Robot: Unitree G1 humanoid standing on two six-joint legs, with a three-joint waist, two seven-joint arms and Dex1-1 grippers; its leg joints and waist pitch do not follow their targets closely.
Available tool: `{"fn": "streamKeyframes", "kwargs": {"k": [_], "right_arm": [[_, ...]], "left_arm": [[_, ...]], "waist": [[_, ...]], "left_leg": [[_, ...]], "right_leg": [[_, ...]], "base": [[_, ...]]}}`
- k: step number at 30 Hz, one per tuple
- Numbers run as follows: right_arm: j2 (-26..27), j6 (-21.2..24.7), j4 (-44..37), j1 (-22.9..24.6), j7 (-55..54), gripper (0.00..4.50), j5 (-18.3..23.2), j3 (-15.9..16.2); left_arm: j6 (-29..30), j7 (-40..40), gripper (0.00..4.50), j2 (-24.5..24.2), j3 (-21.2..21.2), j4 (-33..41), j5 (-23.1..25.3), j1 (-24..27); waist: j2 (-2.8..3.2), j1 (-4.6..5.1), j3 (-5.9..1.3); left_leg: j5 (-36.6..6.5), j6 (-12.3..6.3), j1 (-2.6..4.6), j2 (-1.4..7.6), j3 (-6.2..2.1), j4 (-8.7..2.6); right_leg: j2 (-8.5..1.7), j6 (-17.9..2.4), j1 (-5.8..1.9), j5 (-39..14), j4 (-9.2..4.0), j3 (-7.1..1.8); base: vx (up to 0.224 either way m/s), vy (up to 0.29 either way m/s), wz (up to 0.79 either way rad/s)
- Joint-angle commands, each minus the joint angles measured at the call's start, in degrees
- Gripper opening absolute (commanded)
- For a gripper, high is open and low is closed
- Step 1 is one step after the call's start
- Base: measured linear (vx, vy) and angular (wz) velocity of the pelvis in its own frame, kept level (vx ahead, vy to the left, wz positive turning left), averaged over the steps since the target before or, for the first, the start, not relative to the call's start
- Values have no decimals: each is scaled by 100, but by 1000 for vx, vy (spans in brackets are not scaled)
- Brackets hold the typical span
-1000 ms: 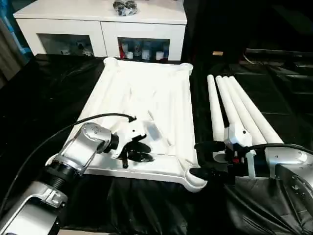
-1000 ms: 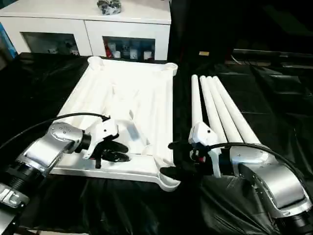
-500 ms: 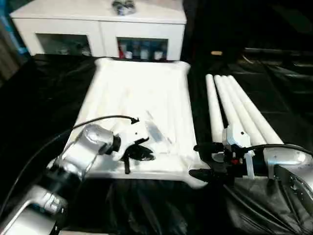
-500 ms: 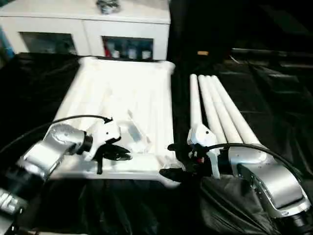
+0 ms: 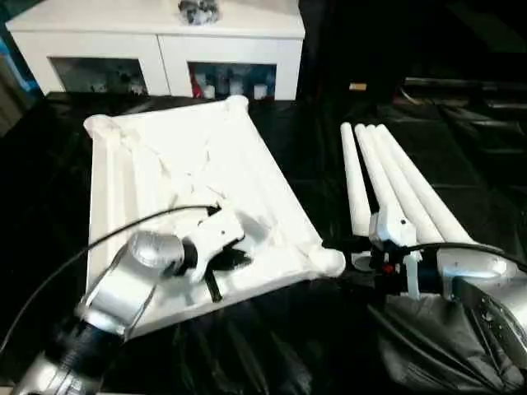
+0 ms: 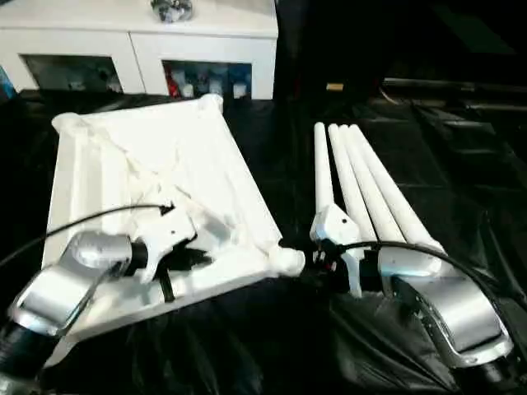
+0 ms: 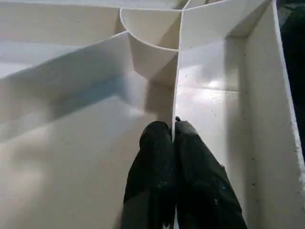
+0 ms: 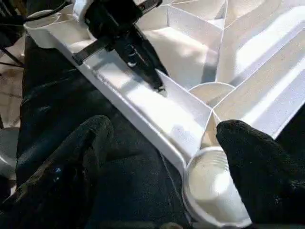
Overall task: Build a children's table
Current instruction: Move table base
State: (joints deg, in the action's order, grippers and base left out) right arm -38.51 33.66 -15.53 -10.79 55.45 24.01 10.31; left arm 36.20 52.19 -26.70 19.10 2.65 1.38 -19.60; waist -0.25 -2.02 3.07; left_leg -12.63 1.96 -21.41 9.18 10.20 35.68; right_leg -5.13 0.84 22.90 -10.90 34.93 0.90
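Left hand (image 7: 172, 131) pinches a tabletop (image 5: 165, 164) rib at centre frame — right hand (image 8: 157, 157) spread wide around the corner socket (image 8: 214, 183) — legs (image 5: 387, 177) lie right.

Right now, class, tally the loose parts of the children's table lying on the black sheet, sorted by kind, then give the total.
Tabletop: 1
Legs: 4
Total: 5 parts
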Motion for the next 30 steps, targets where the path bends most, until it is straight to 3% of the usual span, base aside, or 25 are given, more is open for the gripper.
{"fn": "streamKeyframes", "kwargs": {"k": [1,3,4,7,9,12,14,17,19,21,23,25,30], "right_arm": [[3,-6,-75,20,-30,397,-32,-71],[21,-22,-53,6,-52,397,-54,-66],[46,-71,-17,-18,-86,397,-88,-73],[104,-126,45,-70,-172,397,-130,-100],[239,-198,159,-187,-376,397,-196,-155],[474,-141,304,-356,-714,414,-200,-280],[616,7,421,-477,-987,431,-214,-365],[1287,575,1248,-1139,-2474,443,-498,-796],[1452,798,1516,-1318,-2911,443,-604,-919],[1695,1140,1969,-1596,-3600,443,-809,-1091],[1751,1175,2163,-1687,-3775,443,-890,-1101],[1809,1190,2281,-1748,-3864,450,-936,-1109],[1969,1273,2587,-1923,-4146,450,-1011,-1171]], "left_arm": [[25,-149,3,-1,-82,268,-48,-14],[31,-196,3,-6,-45,288,-41,-1],[-41,-318,3,10,-18,232,48,-9],[-89,-512,41,70,-33,129,154,-40],[-19,-497,41,93,-116,248,90,-34],[83,-305,81,38,-193,544,-95,11],[88,-292,83,56,-299,704,-188,19],[102,-21,83,63,-662,1268,-702,-7],[151,-69,83,126,-744,1331,-785,-57],[174,-249,83,253,-832,1353,-826,-158],[167,-315,83,302,-814,1328,-794,-184],[188,-354,109,308,-776,1319,-780,-183],[340,-357,122,298,-688,1424,-822,-106]], "waist": [[-53,-46,-327],[-43,-44,-334],[-105,-37,-332],[-71,-47,-329],[-77,-39,-325],[-95,-33,-314],[-101,-38,-302],[-81,-7,-324],[-68,-52,-311],[-63,-57,-332],[-66,-78,-334],[-80,-87,-358],[-93,-73,-361]], "left_leg": [[-756,-312,56,354,-133,-517],[-611,-369,52,351,-133,-504],[-605,-394,49,349,-121,-500],[-603,-384,52,355,-131,-502],[-609,-367,59,352,-127,-502],[-688,-304,57,339,-123,-511],[-739,-260,78,341,-109,-510],[-593,-73,60,288,-111,-521],[-750,3,114,297,-74,-514],[-641,89,95,272,-78,-515],[-601,130,91,272,-73,-508],[-403,103,68,268,-74,-495],[-213,13,45,257,-66,-484]], "right_leg": [[-287,-1508,-256,-726,-348,-157],[-287,-1526,-260,-566,-333,-154],[-280,-1519,-258,-572,-342,-151],[-293,-1496,-253,-690,-340,-150],[-281,-1492,-245,-683,-339,-149],[-294,-1496,-242,-908,-357,-149],[-276,-1460,-221,-1002,-368,-158],[-243,-1490,-213,-1039,-340,-129],[-218,-1415,-181,-1003,-355,-145],[-205,-1368,-200,-947,-332,-137],[-210,-1330,-209,-847,-323,-140],[-212,-1272,-233,-559,-287,-142],[-216,-1339,-253,-326,-262,-139]], "base": [[0,0,0],[0,0,0],[0,0,0],[0,0,0],[0,0,0],[0,0,0],[0,0,0],[0,0,0],[0,0,0],[0,0,0],[0,0,0],[0,0,0],[0,0,0]]}}
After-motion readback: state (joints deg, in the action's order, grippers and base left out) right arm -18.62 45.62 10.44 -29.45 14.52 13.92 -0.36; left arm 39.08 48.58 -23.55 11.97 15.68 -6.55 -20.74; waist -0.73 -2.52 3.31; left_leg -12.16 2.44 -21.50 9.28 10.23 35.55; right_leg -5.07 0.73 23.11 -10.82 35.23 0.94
